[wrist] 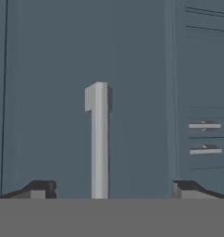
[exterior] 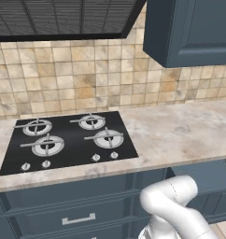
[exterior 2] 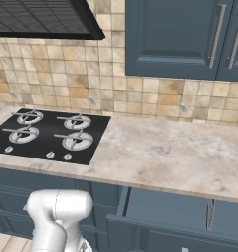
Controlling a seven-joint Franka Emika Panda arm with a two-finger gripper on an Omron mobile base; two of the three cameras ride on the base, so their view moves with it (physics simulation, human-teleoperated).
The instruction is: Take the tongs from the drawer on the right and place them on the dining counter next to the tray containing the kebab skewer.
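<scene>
Tongs are what I am after, and I can make them out; they lie inside the drawer (exterior 2: 180, 216), the navy front just under the stone worktop (exterior 2: 165, 152) and to the right of the black hob (exterior 2: 47, 135). That drawer looks pulled well forward of the cabinet line below the worktop, and its inside is in view of both base cameras. My pincer (wrist: 113, 187) is spread wide and holds nothing: in the hand view its two dark tips sit far apart at the bottom, with a silver bar handle (wrist: 99, 139) rising between them, touched by neither tip as far as I can see. The handle runs up the frame because it is itself an upright bar, which would set my jaws across the bar rather than along it. I take it I am placed here either to close on this bar or just clear of it. Beyond the handle, flat navy panel (wrist: 49, 92) fills the space, and off to one side two smaller silver handles (wrist: 204, 138) mark other drawers. My white arm (exterior: 173, 205) bends low in front of the cabinets beneath the hob, which suits work at drawer height.
</scene>
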